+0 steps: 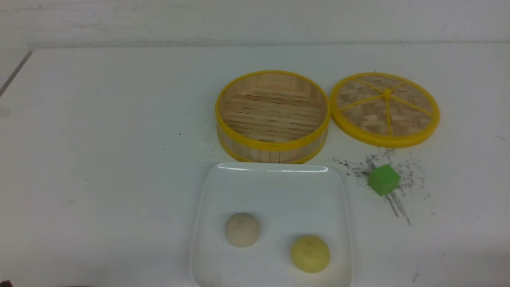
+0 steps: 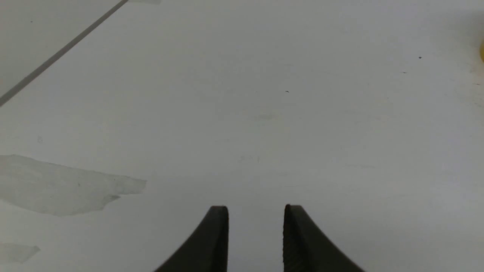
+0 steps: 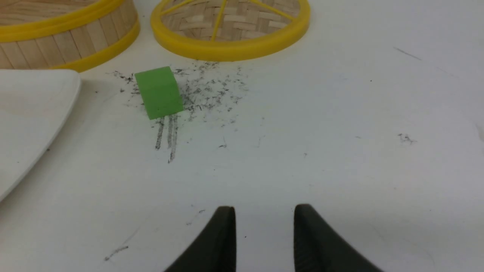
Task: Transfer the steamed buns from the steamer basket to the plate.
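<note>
Both buns sit on the plate (image 1: 275,187), none in the basket (image 1: 272,115). Cream bun (image 1: 242,229) is on the plate's near-left part; yellow bun (image 1: 310,253) is to its right and a bit nearer the robot. The two are apart, not touching, each resting dome-up on the white surface.

Basket stands upright just beyond the plate's far edge, its inside showing only bare slats. Its near wall looks v. close to the plate rim; can't tell if they touch. Lid (image 1: 385,108), a woven disc w/ yellow spokes and rim, lies flat just right of the basket, nearly touching it.

Green cube (image 1: 383,179) sits on the table (image 1: 99,139) right of the plate's far-right corner and in front of the lid, amid dark scuff marks and a few dark streaks running toward the robot.

Neither arm shows in the front view. Left gripper (image 2: 256,211), in its wrist view: two dark fingers apart w/ a clear gap, nothing btwn them, only bare white table beyond; a sliver of yellow at the frame edge. Right gripper (image 3: 264,211): fingers likewise parted, gripping nothing, over bare table. In its wrist view the cube, lid, part of the basket wall and a plate corner all lie well ahead of the fingertips.
</note>
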